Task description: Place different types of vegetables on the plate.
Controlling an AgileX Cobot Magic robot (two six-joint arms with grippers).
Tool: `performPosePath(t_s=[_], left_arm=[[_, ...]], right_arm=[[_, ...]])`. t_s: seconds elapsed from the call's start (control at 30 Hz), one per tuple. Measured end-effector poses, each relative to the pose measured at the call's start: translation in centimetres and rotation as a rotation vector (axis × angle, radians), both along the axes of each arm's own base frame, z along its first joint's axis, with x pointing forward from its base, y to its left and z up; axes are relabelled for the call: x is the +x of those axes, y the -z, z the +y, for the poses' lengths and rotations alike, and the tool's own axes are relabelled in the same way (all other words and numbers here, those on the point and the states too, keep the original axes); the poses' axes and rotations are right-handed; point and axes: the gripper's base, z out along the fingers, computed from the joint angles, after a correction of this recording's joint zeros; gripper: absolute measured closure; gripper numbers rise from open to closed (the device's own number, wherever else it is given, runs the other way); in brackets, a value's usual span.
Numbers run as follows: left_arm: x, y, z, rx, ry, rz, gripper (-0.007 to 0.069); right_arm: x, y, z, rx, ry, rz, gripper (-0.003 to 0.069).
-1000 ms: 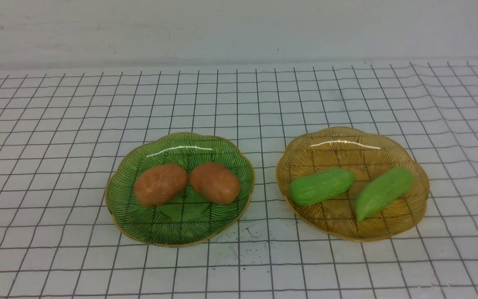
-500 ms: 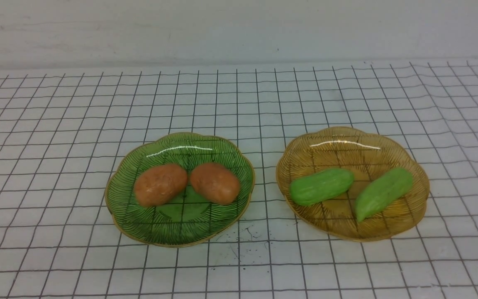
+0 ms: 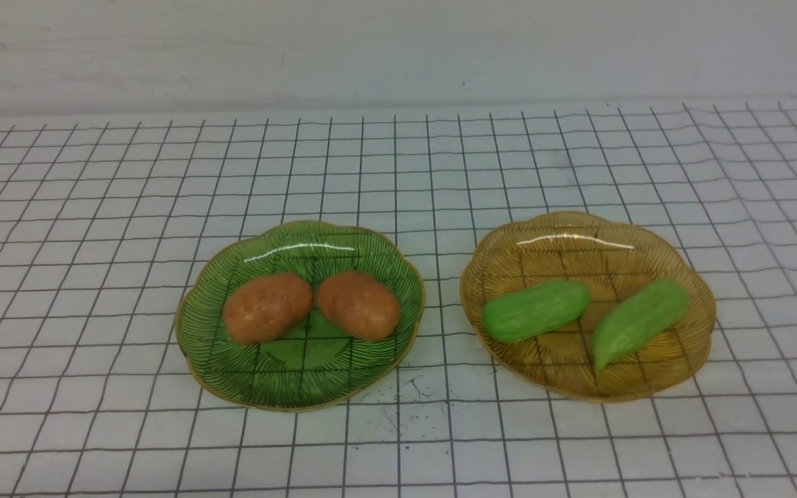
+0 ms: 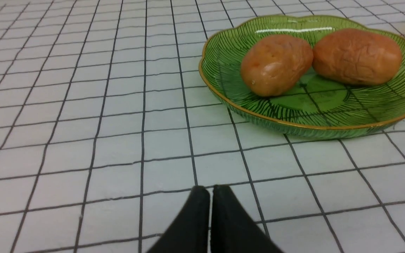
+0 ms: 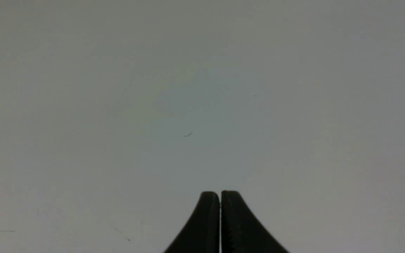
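Vegetables sit sorted by kind: from the left hand [image 4: 209, 191], pressed shut and empty above the grid-lined white counter [image 4: 118, 140], two glossy orange-brown potato-like ovals [image 4: 275, 64] lie at about one o'clock in a ribbed green glass plate [image 4: 223, 66]. Two light-green cucumber-like pieces [image 3: 535, 310] lie in the amber glass plate [image 3: 578, 235]. The right hand [image 5: 220, 196], also shut and empty, faces a blank grey surface [image 5: 202, 88].

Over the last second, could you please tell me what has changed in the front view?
Only a dark object at the far left edge moved: it slid down that edge and is now out of the front view. Nothing was grasped or released. Both potatoes stay on the green plate, both cucumbers on the amber plate.
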Motion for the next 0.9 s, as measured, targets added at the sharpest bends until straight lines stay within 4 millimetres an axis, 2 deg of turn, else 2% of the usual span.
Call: performPosePath(t_s=[0.9], left_arm=[[-0.02,0.05,0.01,0.001,-0.001,0.006,0.0632]], right_arm=[[0.04,0.10,0.00,-0.025,0.015,0.004,0.0661]])
